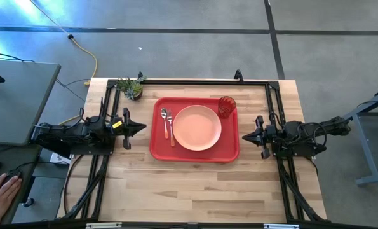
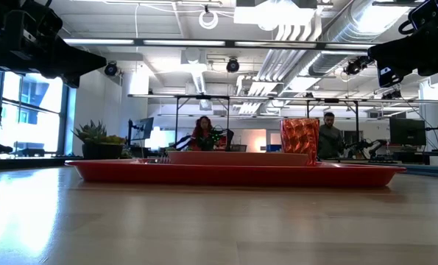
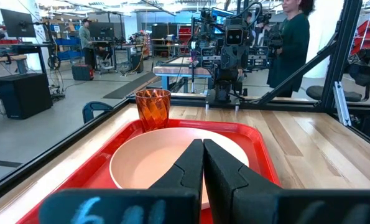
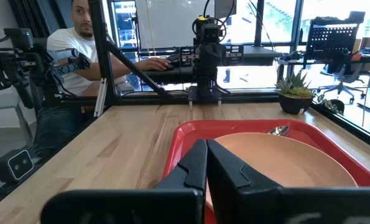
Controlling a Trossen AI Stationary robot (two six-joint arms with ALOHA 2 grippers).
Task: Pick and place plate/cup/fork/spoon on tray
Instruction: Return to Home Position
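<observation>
Left gripper (image 1: 141,128) beside round plate (image 1: 197,128)

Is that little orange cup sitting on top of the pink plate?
No. In the high view the cup stands on the red tray in a corner, beside the plate rather than on it.
</observation>
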